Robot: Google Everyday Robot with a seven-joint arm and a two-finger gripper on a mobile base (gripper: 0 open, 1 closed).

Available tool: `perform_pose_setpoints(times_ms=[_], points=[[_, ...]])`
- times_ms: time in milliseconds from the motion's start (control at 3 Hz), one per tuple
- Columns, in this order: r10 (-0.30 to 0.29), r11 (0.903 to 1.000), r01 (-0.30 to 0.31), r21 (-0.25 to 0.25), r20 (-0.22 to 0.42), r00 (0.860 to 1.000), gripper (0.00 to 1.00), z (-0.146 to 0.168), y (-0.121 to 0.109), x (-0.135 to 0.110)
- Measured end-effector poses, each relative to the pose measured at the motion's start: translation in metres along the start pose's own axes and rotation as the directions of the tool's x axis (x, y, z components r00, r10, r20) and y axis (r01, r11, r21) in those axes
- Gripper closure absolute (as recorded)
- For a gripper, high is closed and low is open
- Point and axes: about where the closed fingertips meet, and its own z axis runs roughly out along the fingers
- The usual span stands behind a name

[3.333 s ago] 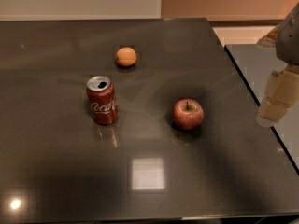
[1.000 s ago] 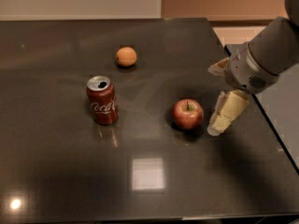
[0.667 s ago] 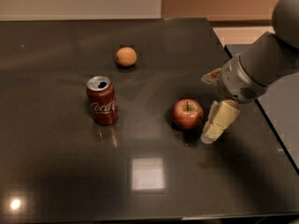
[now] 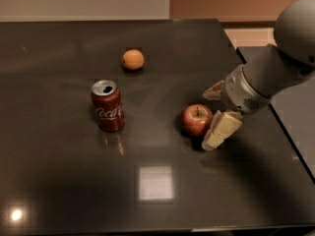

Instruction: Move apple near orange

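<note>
The red apple [image 4: 196, 120] sits upright on the dark table [image 4: 64, 181], right of centre. The orange [image 4: 133, 60] lies further back and to the left, well apart from the apple. My gripper [image 4: 216, 112] is at the apple's right side, down at table level. It is open, with one cream finger [image 4: 221, 130] touching or nearly touching the apple's front right and the other finger [image 4: 214, 91] behind it to the right. The apple is not lifted.
A red cola can [image 4: 107, 105] stands upright left of the apple, in front of the orange. The table's right edge [image 4: 256, 77] runs close behind my arm, with a grey surface [image 4: 295, 117] beyond it.
My arm has come in from the right and lowered, bringing the gripper from beyond the table's edge up against the apple's right side. The apple, orange and can have not moved.
</note>
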Motion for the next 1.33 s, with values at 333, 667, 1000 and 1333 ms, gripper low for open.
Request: perform_pose_setpoints(times_ms=[333, 667, 1000, 1333], points=[[0.007, 0.9998, -0.007, -0.017, 0.017, 1.0, 0.4, 0.003, -0.002, -0.008], [0.016, 0.9994, -0.015, -0.031, 0.037, 0.999, 0.63, 0.002, -0.004, -0.016], [0.025, 0.9997, -0.025, -0.005, 0.051, 0.998, 0.87, -0.006, -0.022, -0.027], [0.034, 0.9984, -0.037, 0.043, 0.062, 0.997, 1.0, -0.013, -0.059, -0.037]])
